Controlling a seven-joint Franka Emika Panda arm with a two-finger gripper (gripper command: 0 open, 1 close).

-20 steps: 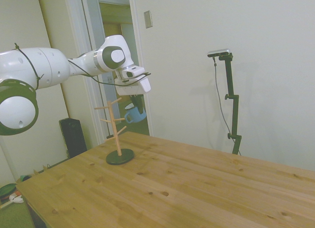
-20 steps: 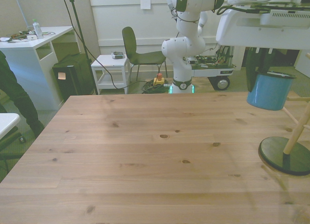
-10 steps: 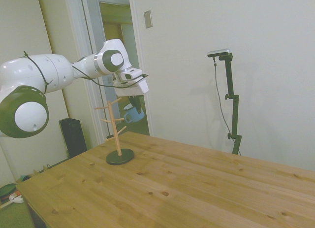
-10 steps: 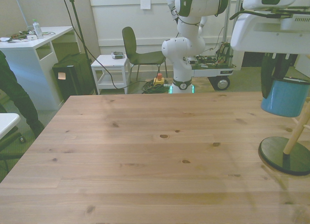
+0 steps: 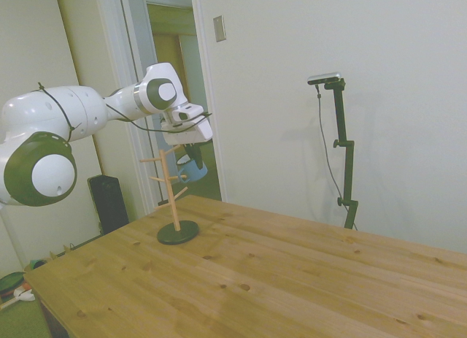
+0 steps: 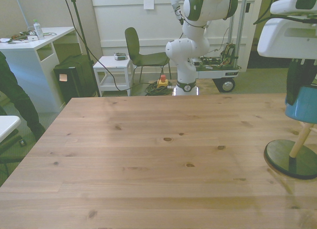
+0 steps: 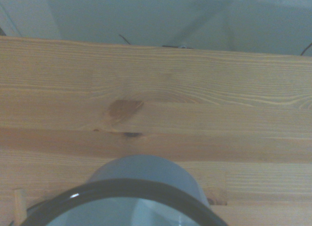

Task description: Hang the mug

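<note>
Pincer (image 5: pixel 191 152) grips blue, dark-rimmed mug (image 6: pixel 302 104) beside wooden rack (image 5: pixel 175 199).

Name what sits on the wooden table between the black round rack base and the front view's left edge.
Nothing: in the front view the wooden table is bare plank from the black round rack base leftward.

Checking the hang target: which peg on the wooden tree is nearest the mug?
The middle peg, pointing at the mug in the gripper; the other pegs sit higher or lower, or point away.
</note>
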